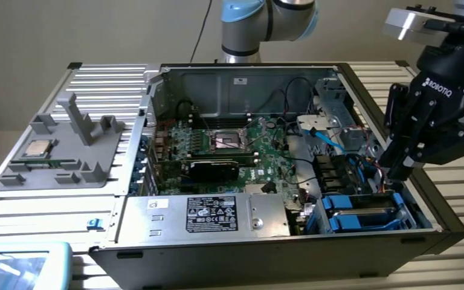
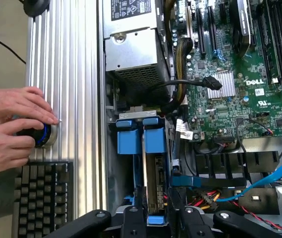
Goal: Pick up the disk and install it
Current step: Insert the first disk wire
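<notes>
End effector (image 2: 162, 219) partly closed, holding nothing — over the computer case (image 1: 256, 260).

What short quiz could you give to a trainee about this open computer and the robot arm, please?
1. True or false: the pincer hangs over the power supply.
2. The plastic drive brackets are: A red, B blue, C green.
3. Which small square part lies on the grey holder?
Key: 1 false; 2 B; 3 the CPU chip.
</notes>
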{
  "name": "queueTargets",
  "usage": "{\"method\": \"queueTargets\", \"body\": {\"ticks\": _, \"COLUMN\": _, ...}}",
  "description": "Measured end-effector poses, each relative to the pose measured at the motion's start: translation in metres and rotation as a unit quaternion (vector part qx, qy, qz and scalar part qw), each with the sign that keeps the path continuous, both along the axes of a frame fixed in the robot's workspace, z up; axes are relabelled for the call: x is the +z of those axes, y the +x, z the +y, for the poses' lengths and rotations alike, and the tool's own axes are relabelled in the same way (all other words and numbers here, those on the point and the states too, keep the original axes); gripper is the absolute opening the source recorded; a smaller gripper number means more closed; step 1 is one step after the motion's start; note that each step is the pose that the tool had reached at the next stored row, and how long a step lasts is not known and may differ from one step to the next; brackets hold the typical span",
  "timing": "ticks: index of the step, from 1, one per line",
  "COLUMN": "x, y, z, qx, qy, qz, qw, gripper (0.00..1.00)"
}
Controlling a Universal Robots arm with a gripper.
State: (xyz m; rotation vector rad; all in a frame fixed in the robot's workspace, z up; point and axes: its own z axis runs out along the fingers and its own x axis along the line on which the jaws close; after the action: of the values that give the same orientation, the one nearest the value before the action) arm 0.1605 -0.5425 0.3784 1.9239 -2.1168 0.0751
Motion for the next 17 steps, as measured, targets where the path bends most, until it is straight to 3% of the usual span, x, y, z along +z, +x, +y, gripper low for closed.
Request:
{"method": "queueTargets", "body": {"ticks": 4, "x": 0.0057, "y": -0.005, "z": 0.0027, "qx": 0.000, "qy": -0.0046, "qz": -0.0039, "qw": 1.0000, "gripper": 0.31}}
{"method": "queueTargets", "body": {"ticks": 10, "x": 0.0067, "y": -0.013, "z": 0.0074, "qx": 0.000, "qy": -0.0062, "qz": -0.0144, "qw": 0.9999, "gripper": 0.31}}
{"method": "queueTargets", "body": {"ticks": 17, "x": 0.0067, "y": -0.030, "z": 0.0087, "qx": 0.000, "qy": -0.0062, "qz": -0.0277, "qw": 0.9996, "gripper": 0.31}}
